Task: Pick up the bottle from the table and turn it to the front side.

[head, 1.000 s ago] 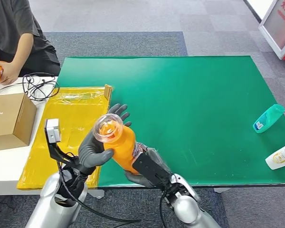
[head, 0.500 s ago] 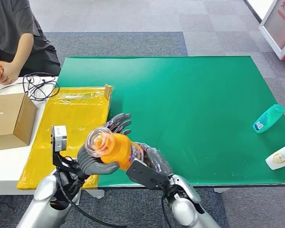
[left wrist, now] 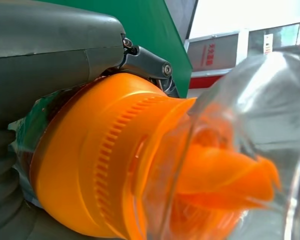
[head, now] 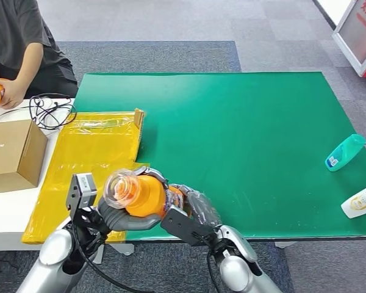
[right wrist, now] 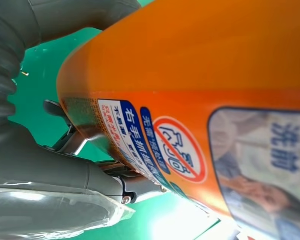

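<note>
Fingers: both hands grasp the bottle; left hand (head: 121,213) wraps its neck, right hand (head: 195,210) its base
Bottle (head: 146,195): lifted sideways over the green table (head: 246,122) near edge
Materials: smooth orange plastic, ribbed collar, clear domed cap, printed label

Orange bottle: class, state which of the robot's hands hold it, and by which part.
Both: the left hand grips the orange bottle near its clear cap; the right hand holds its labelled body.
</note>
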{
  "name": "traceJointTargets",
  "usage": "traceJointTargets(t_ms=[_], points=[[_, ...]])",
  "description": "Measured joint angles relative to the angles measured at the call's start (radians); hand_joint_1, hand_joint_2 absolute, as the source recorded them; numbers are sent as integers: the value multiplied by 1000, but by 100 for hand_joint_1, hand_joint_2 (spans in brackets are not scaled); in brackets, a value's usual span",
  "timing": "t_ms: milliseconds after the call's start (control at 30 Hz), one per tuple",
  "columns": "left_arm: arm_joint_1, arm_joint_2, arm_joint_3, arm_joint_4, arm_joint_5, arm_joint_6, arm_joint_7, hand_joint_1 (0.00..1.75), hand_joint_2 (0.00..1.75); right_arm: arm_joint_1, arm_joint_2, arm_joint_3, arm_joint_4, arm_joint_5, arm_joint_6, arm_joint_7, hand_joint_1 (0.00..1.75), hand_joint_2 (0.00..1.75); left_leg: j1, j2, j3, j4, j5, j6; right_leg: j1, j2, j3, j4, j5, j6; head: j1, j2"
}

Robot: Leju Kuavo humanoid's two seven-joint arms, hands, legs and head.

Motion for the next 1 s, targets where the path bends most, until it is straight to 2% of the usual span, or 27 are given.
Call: traceJointTargets(t_ms=[33, 67, 167, 200, 467, 767, 833, 1000], points=[[3, 0, 1, -5, -4, 4, 0, 175, 175, 0, 0, 0, 0, 2, 0, 0, 175, 175, 0, 0, 0, 0, 0, 0, 0, 0, 0, 0, 0, 0, 0, 0], [7, -1, 2, -10, -7, 7, 0, 175, 175, 0, 0, 0, 0, 4, 0, -1, 162, 175, 0, 0, 0, 0, 0, 0, 0, 0, 0, 0, 0, 0, 0, 0], [23, -5, 9, -28, -12, 17, -2, 175, 175, 0, 1, 2, -1, 12, -1, -2, 32, 175, 0, 0, 0, 0, 0, 0, 0, 0, 0, 0, 0, 0, 0, 0], [31, -7, 13, -38, -18, 22, -3, 175, 175, 0, 1, 2, -2, 14, -3, -1, 1, 175, 0, 0, 0, 0, 0, 0, 0, 0, 0, 0, 0, 0, 0, 0], [112, -13, 67, -155, -144, 90, 16, 175, 175, 5, 3, -25, -32, 9, -21, 8, 0, 175, 0, 0, 0, 0, 0, 0, 0, 0, 0, 0, 0, 0, 0, 0], [158, 24, 162, -262, -282, 112, 63, 175, 175, 21, 8, -104, -66, -4, -22, 9, 0, 175, 0, 0, 1, 0, 0, 0, 0, 0, -1, 0, 0, 0, 0, 0], [155, 55, 174, -276, -338, 109, 94, 175, 175, 26, 11, -117, -68, -7, -19, 9, 0, 175, 0, 0, 1, 0, 0, 0, 0, 0, 0, 0, 0, 0, 0, 0], [127, 197, 232, -287, -401, 44, 194, 175, 175, 49, 17, -153, -68, -21, -1, 4, 0, 175, 1, 0, 1, 0, 1, -2, 1, 1, -1, 0, 0, -1, 0, 0]])
